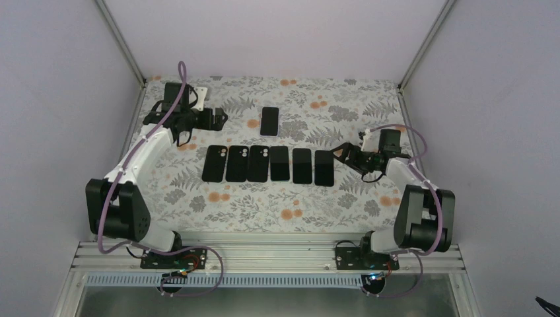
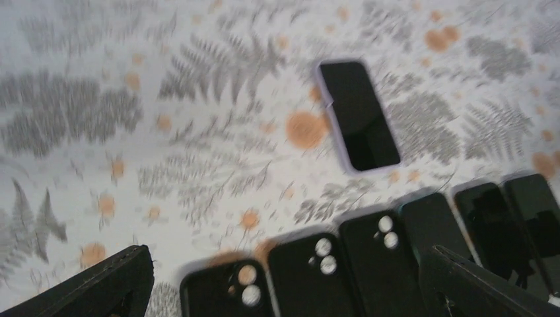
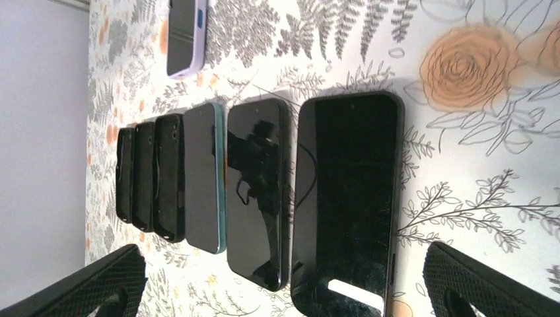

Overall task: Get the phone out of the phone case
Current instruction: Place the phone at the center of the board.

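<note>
A phone in a lilac phone case (image 1: 269, 121) lies screen up, alone behind a row of black items; it also shows as the cased phone (image 2: 358, 115) in the left wrist view and, in the right wrist view, the cased phone (image 3: 185, 33) at the top edge. My left gripper (image 1: 221, 119) hovers left of it, open, with nothing between its fingers (image 2: 99, 284). My right gripper (image 1: 343, 153) sits at the right end of the row, open and empty, its fingers (image 3: 482, 284) apart just right of the rightmost black phone (image 3: 347, 198).
The row holds three black cases (image 1: 236, 164) with camera holes on the left and three dark phones (image 1: 302, 166) on the right, one with a teal edge (image 3: 201, 175). A floral cloth (image 1: 370, 112) covers the table. White walls enclose the sides and back.
</note>
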